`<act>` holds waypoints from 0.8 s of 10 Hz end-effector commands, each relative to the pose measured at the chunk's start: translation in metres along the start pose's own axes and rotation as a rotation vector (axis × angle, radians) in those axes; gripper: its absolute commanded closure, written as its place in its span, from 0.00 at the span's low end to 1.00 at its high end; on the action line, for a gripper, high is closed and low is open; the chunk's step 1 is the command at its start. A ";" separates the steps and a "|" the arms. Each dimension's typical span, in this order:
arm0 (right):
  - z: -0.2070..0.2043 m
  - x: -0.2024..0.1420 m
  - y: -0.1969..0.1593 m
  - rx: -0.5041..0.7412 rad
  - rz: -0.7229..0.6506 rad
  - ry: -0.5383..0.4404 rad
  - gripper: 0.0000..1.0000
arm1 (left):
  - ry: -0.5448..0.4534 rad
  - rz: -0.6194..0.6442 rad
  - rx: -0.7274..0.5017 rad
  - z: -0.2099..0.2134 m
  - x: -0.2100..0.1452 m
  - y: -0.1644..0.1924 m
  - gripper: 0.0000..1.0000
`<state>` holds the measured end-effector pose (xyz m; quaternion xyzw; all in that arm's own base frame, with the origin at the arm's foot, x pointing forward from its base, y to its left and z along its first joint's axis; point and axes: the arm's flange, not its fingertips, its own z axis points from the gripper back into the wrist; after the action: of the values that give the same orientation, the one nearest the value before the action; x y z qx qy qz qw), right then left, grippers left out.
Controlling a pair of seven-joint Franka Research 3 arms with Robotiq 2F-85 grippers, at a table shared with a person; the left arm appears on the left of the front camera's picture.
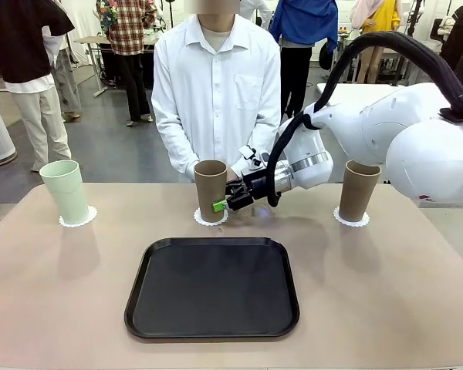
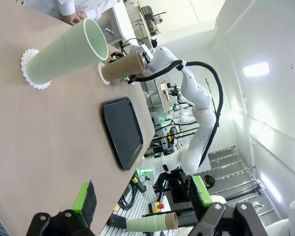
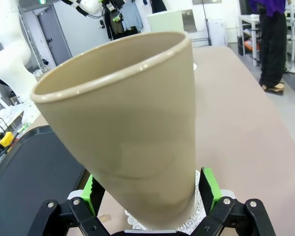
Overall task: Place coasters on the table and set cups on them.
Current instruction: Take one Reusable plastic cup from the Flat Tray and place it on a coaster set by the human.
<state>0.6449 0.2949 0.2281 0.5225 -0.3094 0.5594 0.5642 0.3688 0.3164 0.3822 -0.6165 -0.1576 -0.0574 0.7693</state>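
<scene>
Three cups stand upright on coasters in a row along the far side of the surface [image 1: 386, 293]. The mint cup [image 1: 65, 191] is at far left on its coaster [image 1: 78, 217]. The middle tan cup [image 1: 210, 190] is on a coaster [image 1: 210, 219] just in front of the person [image 1: 216, 85]. The right tan cup [image 1: 359, 190] is on a coaster [image 1: 351, 218], well apart from the middle one.

The black tray [image 1: 213, 288] lies near the middle of the surface, closer to the robot's side, with nothing on it.

The right claw [image 1: 225, 199] reaches in from the right across the middle. It is at the low part of the middle tan cup, from the cup's right side. In the right wrist view the cup [image 3: 132, 132] sits between the green pads [image 3: 209, 189]. The claw is spread wide, one finger on each side of the base. Whether the pads touch the cup wall I cannot tell. The lacy coaster [image 3: 194, 223] shows under the base.

The left claw [image 2: 142, 199] is wide and holds nothing. It hovers over the near edge of the surface, well apart from the cups. Its view shows the mint cup [image 2: 69, 51], the middle tan cup [image 2: 124, 67] and the tray [image 2: 122, 130] farther off.

The person stands at the far side right behind the middle cup; a hand [image 1: 243, 163] shows near the right claw's wrist.
</scene>
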 end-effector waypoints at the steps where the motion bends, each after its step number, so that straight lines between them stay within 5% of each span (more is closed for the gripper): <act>1: 0.011 0.003 0.002 -0.015 -0.026 0.049 0.00 | -0.003 0.002 0.004 0.001 -0.001 -0.003 0.00; 5: 0.030 0.013 0.020 -0.056 -0.034 0.154 0.00 | -0.003 0.002 0.004 0.001 -0.001 -0.003 0.00; 8: 0.063 0.046 0.054 -0.123 -0.152 0.371 0.00 | -0.003 0.002 0.004 0.001 -0.001 -0.003 0.00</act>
<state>0.6352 0.2485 0.2791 0.4290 -0.2437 0.5846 0.6441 0.3688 0.3164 0.3822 -0.6166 -0.1575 -0.0574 0.7692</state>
